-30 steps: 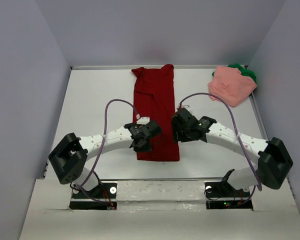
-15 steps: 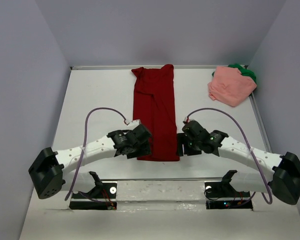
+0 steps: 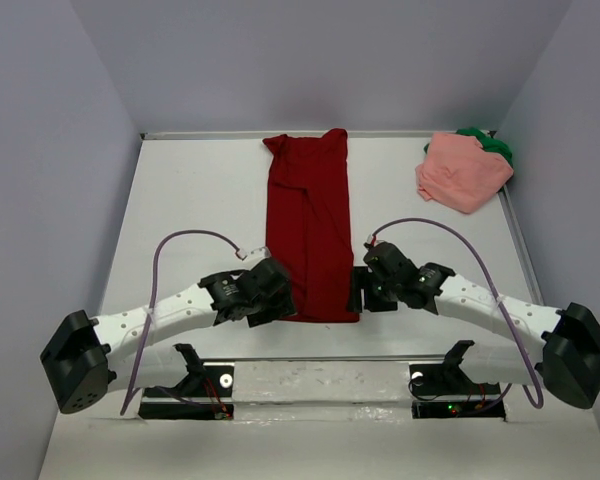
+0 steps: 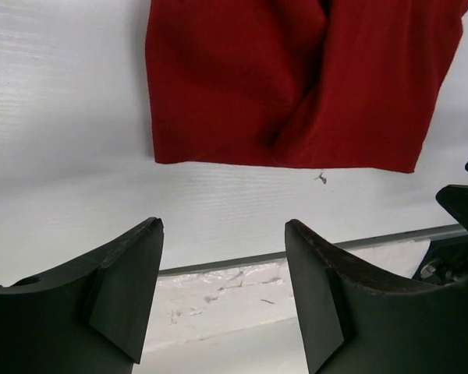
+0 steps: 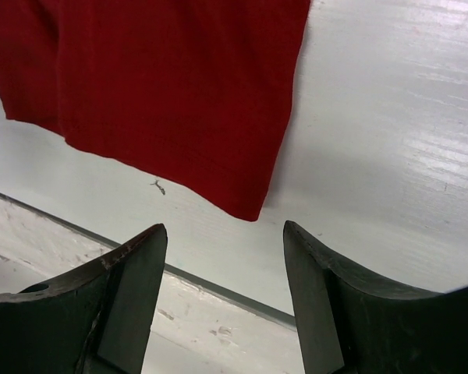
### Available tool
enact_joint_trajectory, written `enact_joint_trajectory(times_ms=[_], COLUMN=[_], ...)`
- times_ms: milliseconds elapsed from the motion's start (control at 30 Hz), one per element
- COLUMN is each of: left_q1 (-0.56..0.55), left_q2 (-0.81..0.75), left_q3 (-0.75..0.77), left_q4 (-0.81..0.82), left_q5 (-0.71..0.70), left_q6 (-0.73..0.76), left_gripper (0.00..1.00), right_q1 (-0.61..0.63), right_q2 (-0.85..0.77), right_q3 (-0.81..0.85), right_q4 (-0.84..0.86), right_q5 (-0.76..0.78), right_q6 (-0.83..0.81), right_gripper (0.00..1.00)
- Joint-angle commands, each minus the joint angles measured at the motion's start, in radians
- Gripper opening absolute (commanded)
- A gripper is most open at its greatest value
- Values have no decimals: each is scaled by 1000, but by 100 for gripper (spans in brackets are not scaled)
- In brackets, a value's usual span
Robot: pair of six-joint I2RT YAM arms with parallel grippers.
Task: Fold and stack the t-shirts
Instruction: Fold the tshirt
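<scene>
The dark red t-shirt (image 3: 310, 220) lies flat in the middle of the table as a long narrow strip running from the back edge toward me. Its near hem (image 4: 288, 152) shows across the left wrist view, and its near right corner (image 5: 246, 204) in the right wrist view. My left gripper (image 3: 272, 297) (image 4: 224, 226) stands open and empty just off the near left corner. At the near right corner my right gripper (image 3: 363, 292) (image 5: 225, 227) is open and empty too. The salmon pink t-shirt (image 3: 462, 172) sits bunched at the back right, on top of the green t-shirt (image 3: 492, 143).
The table's front edge (image 4: 296, 253) runs just below the red hem, with a scuffed white ledge (image 3: 310, 380) beyond it. Grey walls close in the table on three sides. Purple cables (image 3: 190, 238) arch over both arms. A small dark thread (image 4: 320, 178) lies by the hem.
My left gripper has opened and pulled back off the red shirt to its near left corner. The right gripper has dropped toward the near right corner. The hem now lies flat.
</scene>
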Motion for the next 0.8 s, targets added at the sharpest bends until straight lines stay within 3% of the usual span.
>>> enact_joint_trajectory(times_ms=[0, 200, 767], left_q1=[9, 67, 211], left_q2=[47, 117, 198], left_q3=[-28, -30, -47], left_q4=[52, 57, 124], left_q5=[16, 43, 82], left_q6=[-6, 32, 135], left_gripper=[72, 60, 52], right_q1=[7, 7, 7], right_q2=[6, -7, 15], right_q3=[13, 25, 15], right_q4=[39, 38, 42], right_q5=[11, 49, 78], right_q6=[25, 45, 92], right_gripper=[67, 67, 66])
